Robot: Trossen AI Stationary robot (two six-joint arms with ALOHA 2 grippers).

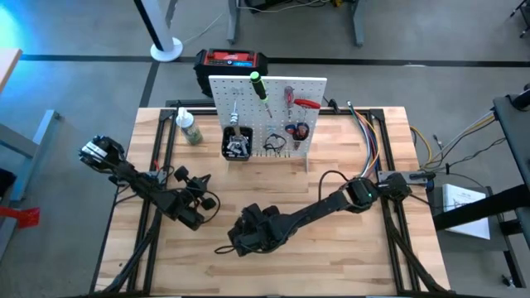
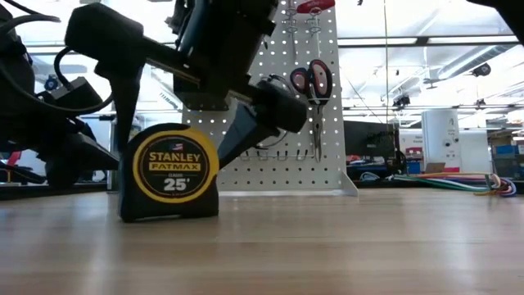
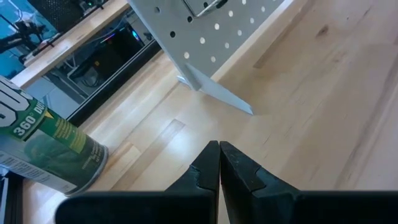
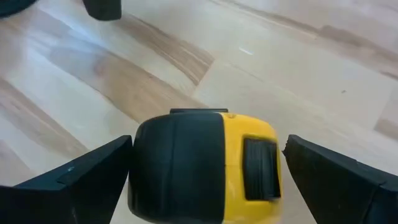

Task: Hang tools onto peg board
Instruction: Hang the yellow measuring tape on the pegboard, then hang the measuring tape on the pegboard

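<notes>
The tape measure (image 4: 205, 165) stands upright on the desk (image 1: 348, 257), in front of the peg board (image 1: 273, 112). The right end effector (image 4: 208, 171) straddles it, fingers wide, not yet gripping. Closing comes next, I judge. The left end effector (image 3: 219, 168) waits pinched shut.

The yellow-and-black tape measure (image 2: 169, 174) stands upright on the desk (image 2: 327, 246), in front of the peg board (image 1: 269, 112). The white, upright peg board carries a green-handled screwdriver (image 1: 259, 85), red-handled pliers (image 2: 311, 82), and a small black bin (image 1: 238, 144).
</notes>
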